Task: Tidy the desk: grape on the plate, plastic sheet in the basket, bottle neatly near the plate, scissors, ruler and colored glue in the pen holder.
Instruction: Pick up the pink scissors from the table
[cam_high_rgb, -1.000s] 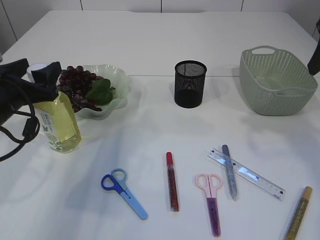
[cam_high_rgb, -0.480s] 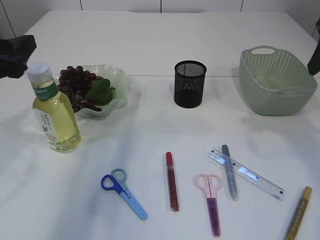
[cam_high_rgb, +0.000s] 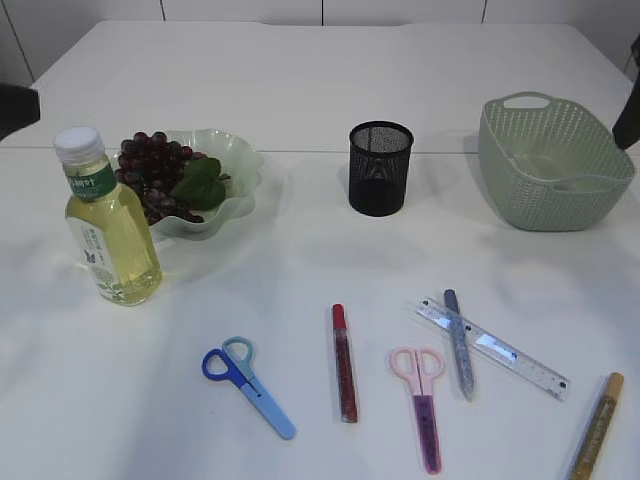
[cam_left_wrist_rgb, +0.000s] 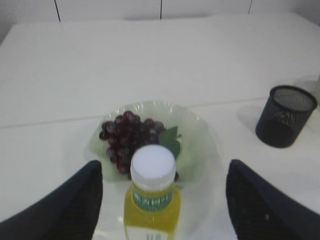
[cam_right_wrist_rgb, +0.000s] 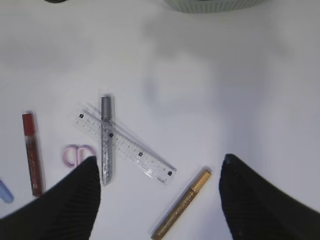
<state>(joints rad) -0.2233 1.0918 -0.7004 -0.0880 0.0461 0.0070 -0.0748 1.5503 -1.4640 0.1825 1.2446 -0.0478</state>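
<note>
The yellow bottle (cam_high_rgb: 105, 235) with a white cap stands upright just left of the glass plate (cam_high_rgb: 238, 165), which holds dark grapes (cam_high_rgb: 150, 175). My left gripper (cam_left_wrist_rgb: 163, 167) is open and empty, above and to the front left of the bottle (cam_left_wrist_rgb: 152, 210); only a dark bit of it shows at the exterior view's left edge (cam_high_rgb: 15, 105). My right gripper (cam_right_wrist_rgb: 159, 165) is open and empty, high above the ruler (cam_right_wrist_rgb: 125, 142) and gold glue (cam_right_wrist_rgb: 182, 210). Blue scissors (cam_high_rgb: 250, 385), red glue (cam_high_rgb: 345, 365), pink scissors (cam_high_rgb: 425, 400), silver glue (cam_high_rgb: 458, 345) and ruler (cam_high_rgb: 495, 348) lie at the front. I cannot make out a plastic sheet.
The black mesh pen holder (cam_high_rgb: 380, 168) stands at the table's middle back. The green basket (cam_high_rgb: 555, 165) sits at the back right. The right arm (cam_high_rgb: 628, 110) shows at the right edge. Gold glue (cam_high_rgb: 597, 425) lies near the front right corner.
My left gripper has let go of the bottle and drawn back to the left, almost out of the exterior view. The bottle stays standing by the plate.
</note>
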